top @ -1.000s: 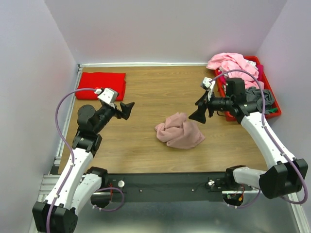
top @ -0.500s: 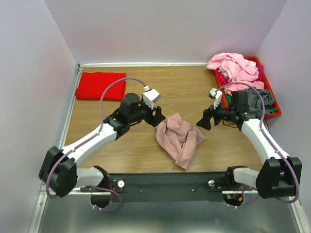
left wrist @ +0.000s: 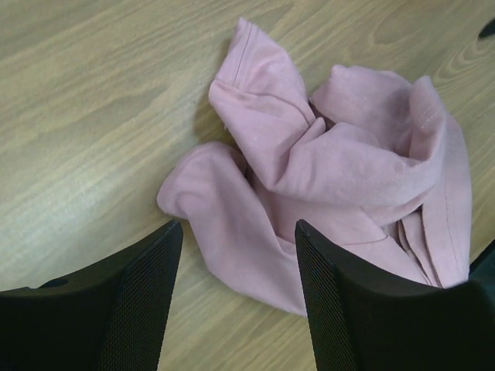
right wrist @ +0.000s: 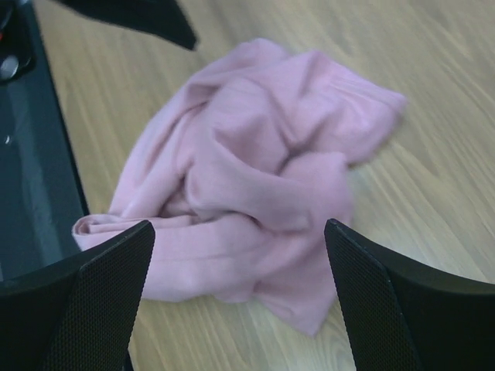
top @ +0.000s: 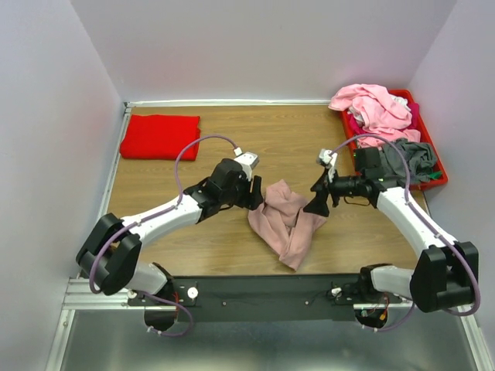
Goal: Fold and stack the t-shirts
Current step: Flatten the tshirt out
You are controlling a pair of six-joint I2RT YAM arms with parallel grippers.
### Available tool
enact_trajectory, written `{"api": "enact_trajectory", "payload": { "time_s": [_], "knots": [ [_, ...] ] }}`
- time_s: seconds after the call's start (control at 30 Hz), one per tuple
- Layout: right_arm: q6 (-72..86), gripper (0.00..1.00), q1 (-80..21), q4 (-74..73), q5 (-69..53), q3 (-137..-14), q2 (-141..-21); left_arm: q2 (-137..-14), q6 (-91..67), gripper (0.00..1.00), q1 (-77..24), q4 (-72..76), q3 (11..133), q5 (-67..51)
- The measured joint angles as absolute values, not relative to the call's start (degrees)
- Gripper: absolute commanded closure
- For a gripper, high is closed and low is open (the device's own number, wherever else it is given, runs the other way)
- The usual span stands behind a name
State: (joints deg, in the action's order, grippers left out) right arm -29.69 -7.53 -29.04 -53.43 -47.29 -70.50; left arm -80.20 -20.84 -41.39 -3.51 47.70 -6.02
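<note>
On the table [top: 271,139], just near of centre, we note the dusty-pink t-shirt [top: 285,222] lying crumpled between the left gripper [top: 257,199] and right gripper [top: 315,202]. Both stand spread wide, holding nothing, close beside the heap. One red t-shirt [top: 160,137] lies folded far left; others fill the red bin [top: 435,182] far right. We judge the step as spreading this shirt flat; next, each gripper needs a hem or shoulder edge to pinch and draw outward.

From high behind the near edge we look down over the whole wooden table [top: 294,139]; both wrist cameras peer down close, all sharing the crumpled dusty-pink fabric t-shirt [top: 282,220] [left wrist: 332,178] [right wrist: 255,178].
</note>
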Motion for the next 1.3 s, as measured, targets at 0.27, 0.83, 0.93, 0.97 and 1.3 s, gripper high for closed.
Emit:
{"api": "enact_trajectory", "payload": {
  "time_s": [0.27,0.83,0.93,0.97,1.3],
  "knots": [
    [-36.16,0.12,-16.29,-31.03,-51.64,-51.7,-76.79,-79.61,-29.21,0.38,-41.39,-1.93,42.35,-4.93],
    [-34.39,0.88,-24.01,-31.11,-45.6,-58.43,-85.06,-87.7,-32.88,0.58,-41.93,3.81,41.87,-4.97],
    [-33.78,1.0,-24.64,-31.51,-44.82,-58.54,-85.67,-88.62,-32.8,0.71,-42.09,4.69,41.87,-4.95],
    [-33.52,1.0,-24.73,-31.73,-44.42,-58.67,-85.76,-89.01,-32.82,0.75,-42.09,4.95,41.87,-4.95],
    [-33.08,1.0,-24.8,-34.46,-33.85,-68.05,-82.11,-85.34,-30.28,1.0,-42.13,4.54,41.91,-1.37]
  ]
}}
